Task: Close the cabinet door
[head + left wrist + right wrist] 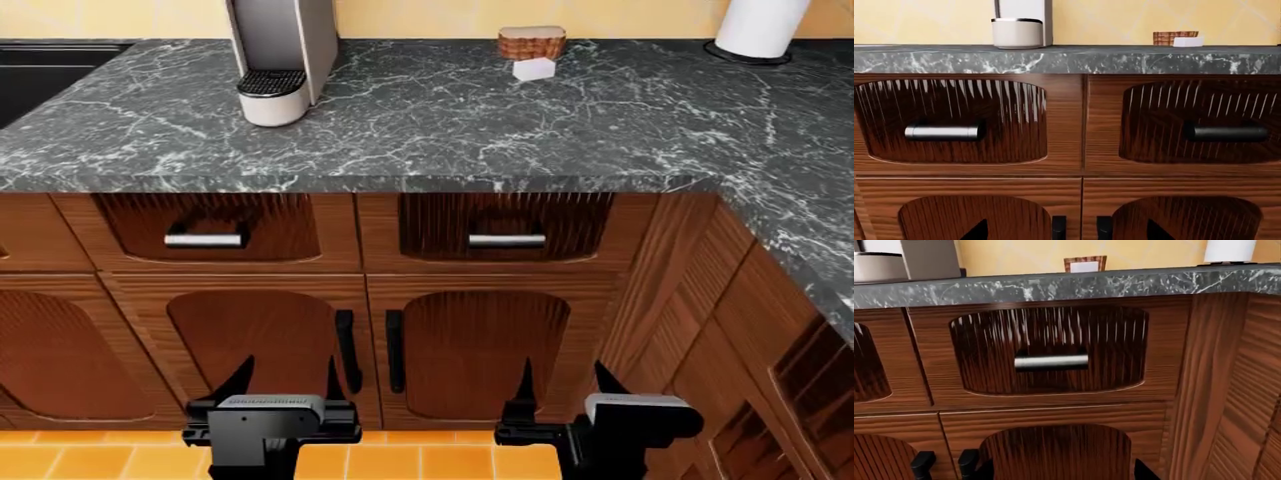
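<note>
Two wooden cabinet doors sit under the marble counter, the left door point(254, 340) and the right door point(487, 340). Their black vertical handles point(347, 350) meet at the middle seam. Both doors look flush with the cabinet front, and none shows ajar. My left gripper point(286, 375) is open and hangs in front of the left door without touching it. In the left wrist view the left gripper point(1064, 232) faces the seam between the two doors. My right gripper point(566, 380) is open in front of the right door point(1054, 452), holding nothing.
Two drawers with silver handles point(204, 240) run above the doors. On the counter point(441, 120) stand a coffee machine point(280, 40), a bread basket point(531, 42) and a paper towel roll point(761, 25). A corner cabinet run point(787, 380) closes the right side. Orange tile floor point(400, 462) lies below.
</note>
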`<state>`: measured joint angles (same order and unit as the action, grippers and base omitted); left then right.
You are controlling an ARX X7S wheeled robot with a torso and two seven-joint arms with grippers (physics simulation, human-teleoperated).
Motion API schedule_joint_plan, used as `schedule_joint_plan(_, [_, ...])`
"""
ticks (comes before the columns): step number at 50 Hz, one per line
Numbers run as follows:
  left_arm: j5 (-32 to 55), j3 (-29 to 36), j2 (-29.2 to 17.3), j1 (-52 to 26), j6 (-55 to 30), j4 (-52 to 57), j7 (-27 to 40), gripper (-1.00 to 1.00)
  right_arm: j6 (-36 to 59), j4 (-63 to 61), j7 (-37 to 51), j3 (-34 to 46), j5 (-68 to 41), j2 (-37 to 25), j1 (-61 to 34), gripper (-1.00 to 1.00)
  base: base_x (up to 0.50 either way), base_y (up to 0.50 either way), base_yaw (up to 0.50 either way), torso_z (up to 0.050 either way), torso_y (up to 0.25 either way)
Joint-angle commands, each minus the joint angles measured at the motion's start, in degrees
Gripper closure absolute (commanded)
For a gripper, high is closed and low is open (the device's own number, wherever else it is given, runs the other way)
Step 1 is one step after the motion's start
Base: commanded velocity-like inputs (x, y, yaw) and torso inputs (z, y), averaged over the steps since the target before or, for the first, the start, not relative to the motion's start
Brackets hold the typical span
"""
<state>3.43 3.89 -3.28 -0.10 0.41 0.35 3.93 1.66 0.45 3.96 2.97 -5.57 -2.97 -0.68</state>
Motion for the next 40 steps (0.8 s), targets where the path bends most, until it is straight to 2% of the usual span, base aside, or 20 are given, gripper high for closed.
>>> schedule_joint_plan(1, [1.1,1.0,-1.0,-0.1,0.5,-0.1,1.2,-1.00,-0.1,0.4,1.3,1.2,-1.2,-0.9,-0.2,-1.00,0.00,0.00,0.00,0.050,0.000])
schedule_joint_plan(32, [4.0,3.4,-3.3,-0.3,-2.0,1.9,2.7,-1.00,0.6,-1.8,3.7,3.4,-3.2,-3.0,0.1,-1.00,0.00,0.00,0.00,0.050,0.000])
schedule_joint_plan(40, [4.3,2.2,-4.7,-1.9,-3.7,6.8,4.3,-1.00,3.7,-8.0,5.0,3.4,-4.2,-4.1,0.6,-1.00,0.00,0.00,0.00,0.050,0.000])
